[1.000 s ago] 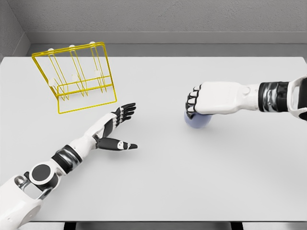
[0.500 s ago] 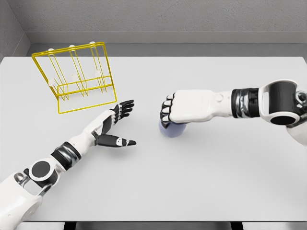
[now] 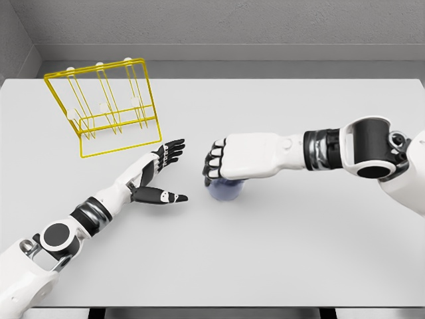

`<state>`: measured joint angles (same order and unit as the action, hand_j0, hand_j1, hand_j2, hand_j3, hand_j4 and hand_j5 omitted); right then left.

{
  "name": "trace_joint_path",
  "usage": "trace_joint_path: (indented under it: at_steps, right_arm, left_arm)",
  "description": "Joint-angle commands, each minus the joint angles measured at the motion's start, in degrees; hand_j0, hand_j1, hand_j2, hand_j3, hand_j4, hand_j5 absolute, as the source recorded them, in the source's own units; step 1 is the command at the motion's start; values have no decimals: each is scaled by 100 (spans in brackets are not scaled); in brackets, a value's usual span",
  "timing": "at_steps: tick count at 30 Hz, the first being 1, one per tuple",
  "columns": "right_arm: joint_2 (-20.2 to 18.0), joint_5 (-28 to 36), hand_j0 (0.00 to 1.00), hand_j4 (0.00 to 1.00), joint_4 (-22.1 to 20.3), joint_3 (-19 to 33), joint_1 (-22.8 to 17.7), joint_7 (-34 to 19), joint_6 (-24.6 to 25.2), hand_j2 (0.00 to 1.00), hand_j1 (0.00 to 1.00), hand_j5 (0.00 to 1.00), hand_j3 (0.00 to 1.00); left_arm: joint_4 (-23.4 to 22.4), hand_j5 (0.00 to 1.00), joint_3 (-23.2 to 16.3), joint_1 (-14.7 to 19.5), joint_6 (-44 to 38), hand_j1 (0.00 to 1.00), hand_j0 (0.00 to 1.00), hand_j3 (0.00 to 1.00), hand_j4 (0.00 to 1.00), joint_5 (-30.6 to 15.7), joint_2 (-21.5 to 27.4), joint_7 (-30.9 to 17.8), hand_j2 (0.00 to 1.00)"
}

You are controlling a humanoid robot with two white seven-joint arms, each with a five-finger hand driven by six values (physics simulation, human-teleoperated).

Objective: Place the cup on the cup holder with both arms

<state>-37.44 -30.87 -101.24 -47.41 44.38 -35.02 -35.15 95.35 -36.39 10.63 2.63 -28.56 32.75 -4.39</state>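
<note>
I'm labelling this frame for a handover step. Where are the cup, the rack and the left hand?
cup (image 3: 224,191): head view, its lower side below the right hand's fingers.
rack (image 3: 123,143): head view, its yellow front base wire.
left hand (image 3: 154,178): head view, the open palm.

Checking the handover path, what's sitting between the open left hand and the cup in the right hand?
Nothing: in the head view only bare table separates the left hand from the cup held under the right hand.
</note>
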Motion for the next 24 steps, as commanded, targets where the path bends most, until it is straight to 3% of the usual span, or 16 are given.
trace_joint_path:
  at_steps: [1, 5, 10, 14, 17, 20, 22, 24]
  right_arm:
    - [-1, 2, 100, 100, -1, -14, 0, 2, 15, 100, 100, 100, 100]
    - [-9, 19, 100, 100, 0, 74, 9, 2, 15, 100, 100, 100, 100]
    - [-97, 72, 100, 100, -1, 882, 0, 2, 15, 100, 100, 100, 100]
    - [-387, 98, 100, 100, 8, 1550, -123, 2, 15, 100, 100, 100, 100]
    - [-932, 1187, 100, 100, 26, 2709, -764, 2, 15, 100, 100, 100, 100]
    - [-1046, 2049, 100, 100, 70, 4266, -2030, 2, 15, 100, 100, 100, 100]
    - [-985, 2401, 100, 100, 87, 4433, -2426, 2, 15, 100, 100, 100, 100]
    - [-932, 2595, 100, 100, 79, 4424, -2487, 2, 15, 100, 100, 100, 100]
  left_arm:
    - [9, 100, 0, 0, 1, 100, 100, 100, 100, -9, 3, 0, 100]
    - [9, 100, 0, 0, 1, 100, 100, 100, 100, -9, 12, 0, 100]
    - [1, 100, 0, 9, 1, 100, 100, 100, 100, -9, -6, 0, 100]
    - [27, 100, -17, 18, 1, 100, 100, 100, 100, -9, -6, 0, 100]
    - [159, 100, -61, 26, -8, 100, 100, 100, 100, 0, -14, 0, 100]
    - [238, 100, -114, 44, -17, 100, 100, 100, 100, 0, -111, 0, 100]
    - [247, 100, -114, 53, -17, 100, 100, 100, 100, 9, -111, 0, 100]
    - [256, 100, -122, 70, -17, 100, 100, 100, 100, 0, -164, 0, 100]
